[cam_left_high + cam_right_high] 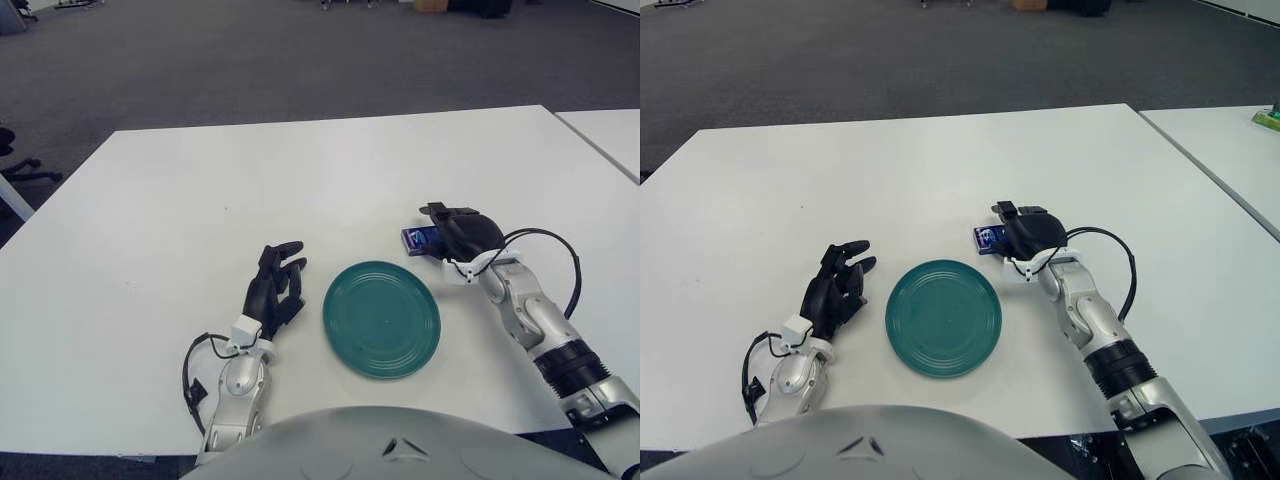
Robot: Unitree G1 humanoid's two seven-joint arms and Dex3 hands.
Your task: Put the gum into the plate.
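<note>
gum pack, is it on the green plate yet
No, the gum pack lies on the white table beyond the plate, under the right hand.

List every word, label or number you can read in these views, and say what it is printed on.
None can be read.
Gum pack: blue wrapper with pale print, too small and blurred to read, and partly covered by the right robot hand.
Green plate: no text.
Left robot hand: no text visible.
</note>
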